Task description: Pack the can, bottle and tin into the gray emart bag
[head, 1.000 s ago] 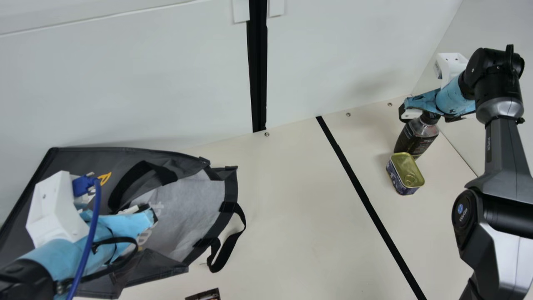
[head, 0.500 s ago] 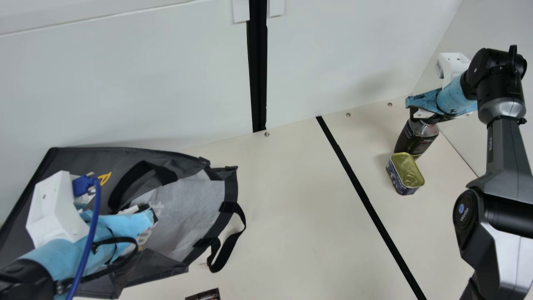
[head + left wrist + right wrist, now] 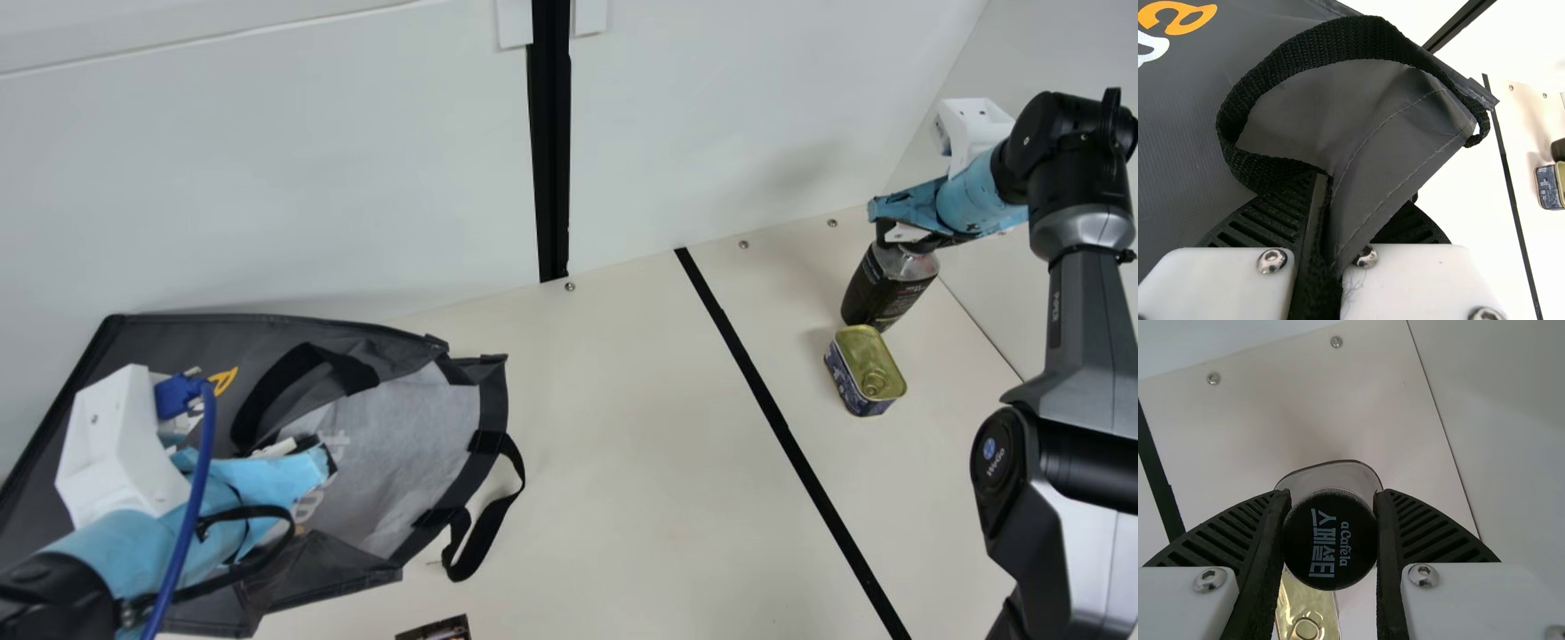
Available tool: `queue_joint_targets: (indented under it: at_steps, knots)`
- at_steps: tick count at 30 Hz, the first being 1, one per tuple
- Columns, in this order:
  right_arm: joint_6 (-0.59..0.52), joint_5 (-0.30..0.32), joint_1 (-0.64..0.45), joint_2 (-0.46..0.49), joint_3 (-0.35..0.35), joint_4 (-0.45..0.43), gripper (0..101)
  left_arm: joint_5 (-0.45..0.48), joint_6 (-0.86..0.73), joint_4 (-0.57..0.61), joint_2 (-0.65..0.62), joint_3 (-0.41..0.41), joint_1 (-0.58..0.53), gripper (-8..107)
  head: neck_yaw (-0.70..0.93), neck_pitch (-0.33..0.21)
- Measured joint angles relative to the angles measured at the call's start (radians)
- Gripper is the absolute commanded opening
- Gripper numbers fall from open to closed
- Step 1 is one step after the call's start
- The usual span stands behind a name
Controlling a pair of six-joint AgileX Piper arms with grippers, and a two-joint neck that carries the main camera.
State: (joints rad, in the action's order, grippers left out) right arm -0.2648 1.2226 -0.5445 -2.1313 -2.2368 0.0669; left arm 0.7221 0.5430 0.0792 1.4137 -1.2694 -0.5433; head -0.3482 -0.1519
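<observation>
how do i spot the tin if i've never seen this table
Start at the gray bag and go right, across the black strip on the table. Beyond it, the tin sits just in front of the bottle. It is the low, boxy one with rounded corners, a gold ring-pull lid and a blue patterned side, while the bottle is tall with a black cap.

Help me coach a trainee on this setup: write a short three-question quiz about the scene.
1. True or false: the tin rests on the table, outside the bag.
2. Fill in: the right gripper grips the bottle at its black ____.
3. What is the left gripper pinching? (a) the blue cable (b) bag fabric (c) the black stripe

Key: 1 true; 2 cap; 3 b
</observation>
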Motion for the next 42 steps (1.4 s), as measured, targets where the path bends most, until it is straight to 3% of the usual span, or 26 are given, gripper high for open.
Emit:
queue_joint_targets:
  at_steps: [22, 42]
  knots:
    - [-0.022, 0.0, 0.058, 0.108, 0.047, 0.023, 0, 0.0, 0.0, 0.0, 0.0, 0.0, 0.0, 10, 0.0, 0.0]
    - [-0.037, -0.003, 0.153, 0.239, 0.163, 0.029, 0, 0.0, 0.0, 0.0, 0.0, 0.0, 0.0, 10, 0.0, 0.0]
